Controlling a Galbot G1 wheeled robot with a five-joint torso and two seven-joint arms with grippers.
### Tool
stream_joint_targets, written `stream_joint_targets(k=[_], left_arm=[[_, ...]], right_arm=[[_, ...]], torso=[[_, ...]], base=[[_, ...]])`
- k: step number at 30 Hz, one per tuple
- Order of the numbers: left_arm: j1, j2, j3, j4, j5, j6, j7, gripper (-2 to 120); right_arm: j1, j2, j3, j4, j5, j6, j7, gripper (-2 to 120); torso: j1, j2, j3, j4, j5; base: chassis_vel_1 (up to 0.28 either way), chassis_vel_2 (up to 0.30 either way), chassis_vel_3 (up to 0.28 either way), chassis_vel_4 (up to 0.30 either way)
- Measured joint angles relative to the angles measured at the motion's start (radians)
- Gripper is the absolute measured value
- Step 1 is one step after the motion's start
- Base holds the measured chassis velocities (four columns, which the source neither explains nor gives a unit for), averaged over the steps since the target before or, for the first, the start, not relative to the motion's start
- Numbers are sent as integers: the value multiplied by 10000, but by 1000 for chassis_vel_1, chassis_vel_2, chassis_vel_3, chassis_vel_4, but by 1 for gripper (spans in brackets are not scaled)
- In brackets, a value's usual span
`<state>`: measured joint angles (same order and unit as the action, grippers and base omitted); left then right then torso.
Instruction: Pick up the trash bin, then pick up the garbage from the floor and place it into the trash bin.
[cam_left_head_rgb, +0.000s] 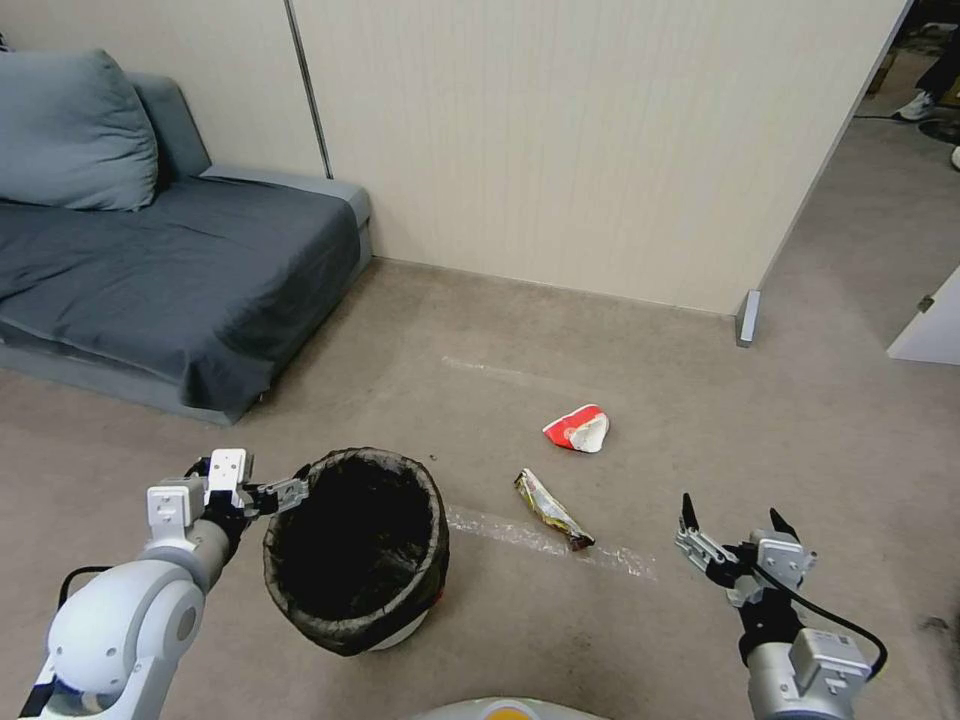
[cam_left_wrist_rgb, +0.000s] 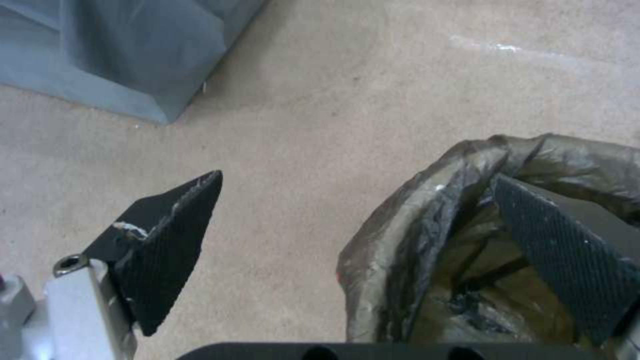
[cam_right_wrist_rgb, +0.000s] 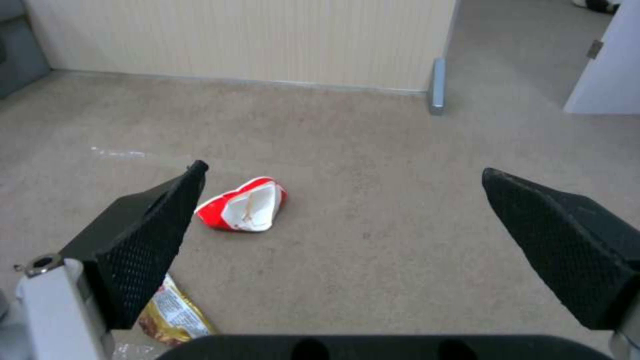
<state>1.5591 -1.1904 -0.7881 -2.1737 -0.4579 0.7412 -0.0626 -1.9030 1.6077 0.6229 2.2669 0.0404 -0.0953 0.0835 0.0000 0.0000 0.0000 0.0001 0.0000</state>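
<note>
White rounded arms, silver wrist blocks, black textured fingers (cam_right_wrist_rgb: 140, 240), black cable; yellowish base, perhaps.

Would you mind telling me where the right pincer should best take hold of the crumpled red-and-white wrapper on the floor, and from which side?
Probably from above, across the red-and-white wrapper's raised folded edges. It lies low on the bare floor with its white inside gaping, so those upstanding edges offer something to pinch. The open right pincer hangs nearer the robot, to the wrapper's right.
</note>
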Motion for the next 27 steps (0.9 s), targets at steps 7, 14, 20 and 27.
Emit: stream_joint_targets(k=[7, 14, 20, 27], left_arm=[[47, 111, 28, 280, 29, -6, 43, 100], [20, 108, 69, 872, 124, -25, 134, 100], [43, 51, 112, 1150, 316, -36, 415, 100], [65, -16, 151, 1342, 696, -46, 819, 100]], right_arm=[[4, 3, -110, -43, -21, 4, 15, 100], [-1, 4, -207, -115, -23, 17, 61, 100], [-18, 4, -255, -159, -60, 59, 88, 100], [-23, 4, -360, -240, -136, 128, 140, 100]], torso=[[0, 0, 0, -1, 0], [0, 0, 0, -1, 0], [0, 0, 0, -1, 0], [0, 0, 0, -1, 1]], base=[[0, 0, 0, 0], [0, 0, 0, 0], [0, 0, 0, 0], [0, 0, 0, 0]])
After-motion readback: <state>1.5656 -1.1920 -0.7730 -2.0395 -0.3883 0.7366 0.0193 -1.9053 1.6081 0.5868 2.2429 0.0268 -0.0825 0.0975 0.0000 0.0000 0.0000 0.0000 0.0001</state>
